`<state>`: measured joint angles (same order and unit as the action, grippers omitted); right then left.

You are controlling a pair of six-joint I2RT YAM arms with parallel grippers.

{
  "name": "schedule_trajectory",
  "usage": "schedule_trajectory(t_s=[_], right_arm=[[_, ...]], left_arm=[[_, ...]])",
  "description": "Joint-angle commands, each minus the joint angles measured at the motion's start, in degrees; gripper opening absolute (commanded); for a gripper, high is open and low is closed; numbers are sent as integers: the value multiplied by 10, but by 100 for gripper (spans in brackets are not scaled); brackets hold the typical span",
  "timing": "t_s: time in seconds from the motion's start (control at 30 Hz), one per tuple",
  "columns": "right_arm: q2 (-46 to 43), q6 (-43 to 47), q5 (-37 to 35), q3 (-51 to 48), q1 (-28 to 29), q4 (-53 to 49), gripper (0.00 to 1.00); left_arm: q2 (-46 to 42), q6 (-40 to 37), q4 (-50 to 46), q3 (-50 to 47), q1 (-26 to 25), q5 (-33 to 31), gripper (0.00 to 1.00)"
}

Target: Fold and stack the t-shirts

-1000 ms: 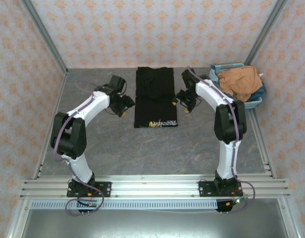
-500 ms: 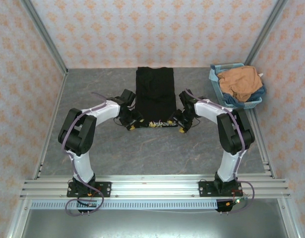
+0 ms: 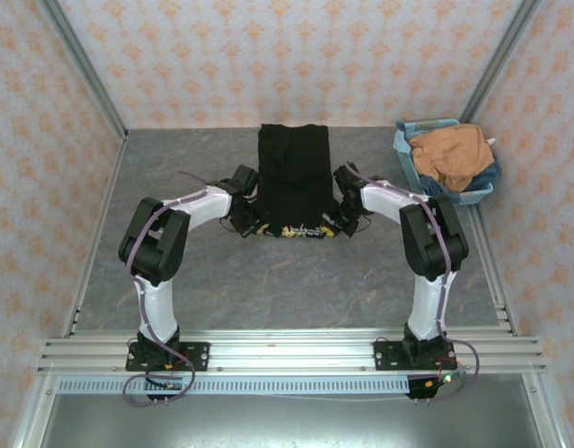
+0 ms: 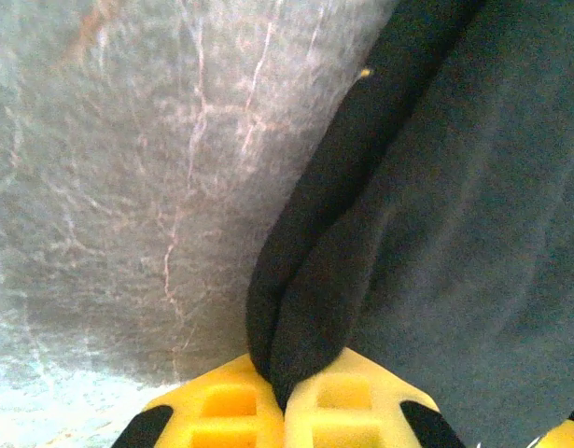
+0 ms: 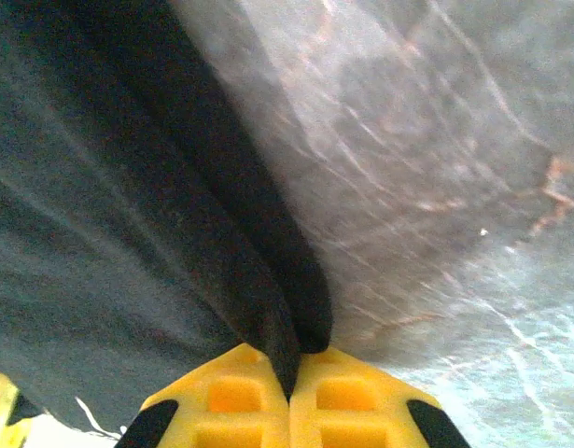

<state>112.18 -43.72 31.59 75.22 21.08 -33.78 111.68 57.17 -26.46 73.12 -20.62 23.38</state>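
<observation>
A black t-shirt (image 3: 292, 173) lies folded into a long strip at the table's back middle, with a bit of print along its near edge. My left gripper (image 3: 257, 227) is shut on the near left corner of that strip; black cloth (image 4: 305, 308) is pinched between its yellow fingers (image 4: 217, 411). My right gripper (image 3: 331, 227) is shut on the near right corner, and the cloth fold (image 5: 268, 308) runs into its yellow fingers (image 5: 352, 406). An orange-tan t-shirt (image 3: 450, 154) lies crumpled in the basket at the back right.
The light-blue plastic basket (image 3: 404, 147) stands against the right wall, with a blue cloth under the orange tee. Patterned walls close the table at the left, back and right. Grey tabletop (image 3: 287, 280) stretches between the shirt and the arm bases.
Both grippers came down to the shirt's near corners and shut on the cloth. The shirt's near edge has drawn in slightly.
</observation>
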Motion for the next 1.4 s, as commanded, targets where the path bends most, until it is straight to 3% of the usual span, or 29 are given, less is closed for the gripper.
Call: schedule_trajectory(t_s=[0.0,0.2,0.33,0.6,0.87,1.1,1.37], right_arm=[[-7,14,-41,68,1,-10,0],[-48,17,-79,193,-17,-79,0],[-62,22,-70,217,-20,-116,0],[-147,-4,5,-9,17,-79,0],[-217,0,35,-188,104,-91,0],[-254,-1,46,-233,156,-128,0],[-322,-3,33,-174,164,-231,0]], left_arm=[[-37,-6,-18,47,7,-50,0],[-138,-19,-59,113,27,-77,0],[-173,-31,-78,111,30,-70,0],[-223,-32,-64,-117,-5,-11,0],[-290,-12,-102,-298,-72,34,0],[-357,51,-112,-392,-118,29,0],[-565,126,-216,-361,-121,-18,0]])
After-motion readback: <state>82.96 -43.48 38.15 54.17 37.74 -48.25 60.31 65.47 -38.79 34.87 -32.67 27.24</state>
